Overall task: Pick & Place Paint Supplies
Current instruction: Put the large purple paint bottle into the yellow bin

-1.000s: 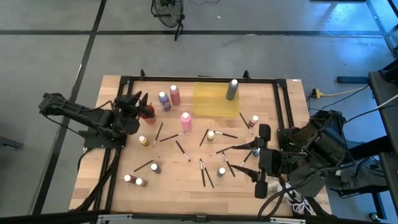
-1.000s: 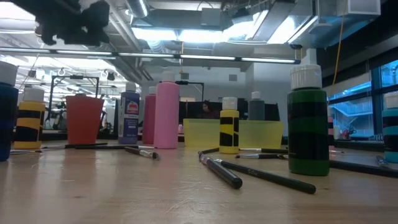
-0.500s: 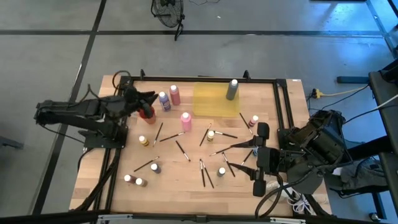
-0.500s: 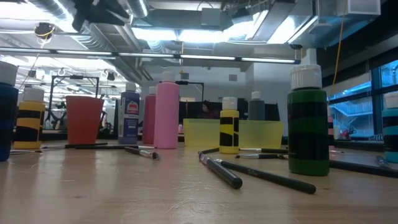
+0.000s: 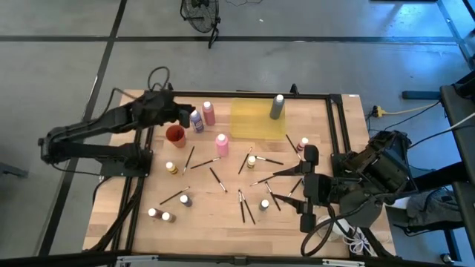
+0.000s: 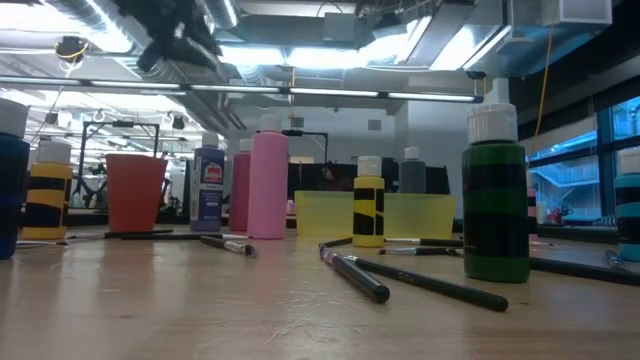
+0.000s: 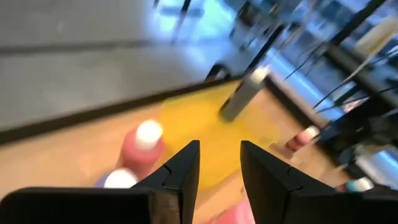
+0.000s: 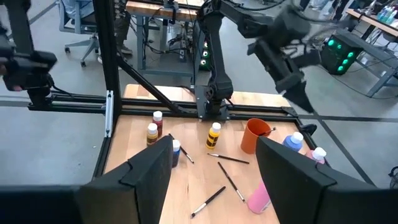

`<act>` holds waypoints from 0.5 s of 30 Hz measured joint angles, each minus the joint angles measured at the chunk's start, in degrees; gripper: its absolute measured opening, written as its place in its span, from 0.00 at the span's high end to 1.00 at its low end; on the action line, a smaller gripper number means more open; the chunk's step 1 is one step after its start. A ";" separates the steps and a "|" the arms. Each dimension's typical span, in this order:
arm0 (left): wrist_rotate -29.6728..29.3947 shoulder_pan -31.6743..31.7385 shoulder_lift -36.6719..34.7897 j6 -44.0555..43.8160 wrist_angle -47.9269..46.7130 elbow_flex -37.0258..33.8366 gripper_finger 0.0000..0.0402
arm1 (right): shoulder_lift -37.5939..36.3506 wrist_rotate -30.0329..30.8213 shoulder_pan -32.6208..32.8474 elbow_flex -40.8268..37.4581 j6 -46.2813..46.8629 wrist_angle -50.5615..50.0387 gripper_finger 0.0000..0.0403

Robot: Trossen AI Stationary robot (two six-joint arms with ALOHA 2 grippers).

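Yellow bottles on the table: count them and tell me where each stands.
2. One yellow bottle stands near the table's left side, by the orange cup; the other stands mid-table among brushes. More may be hidden by the right arm.

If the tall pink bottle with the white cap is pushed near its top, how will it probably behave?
The tall pink plastic bottle with a white cap stands upright on a narrow base, so a high push would probably tip it. Its round body would then likely roll on the smooth wooden table. It looks rigid, not floppy.
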 joint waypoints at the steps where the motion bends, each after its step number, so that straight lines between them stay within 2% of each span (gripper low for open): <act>1: 1.58 1.33 1.14 -0.48 -1.80 0.72 0.73 | 0.00 0.01 -0.11 0.00 0.03 0.03 0.42; 7: 7.84 7.80 7.30 -4.92 -10.59 7.06 0.74 | 0.00 0.00 -0.95 0.00 0.22 0.15 0.42; 12: 7.24 9.95 11.70 -2.72 -19.72 12.51 0.73 | 0.00 0.00 -1.37 0.00 0.22 0.05 0.42; 15: 6.20 10.23 13.28 -0.72 -21.69 13.22 0.71 | 0.00 0.00 -1.34 0.00 0.02 -0.09 0.42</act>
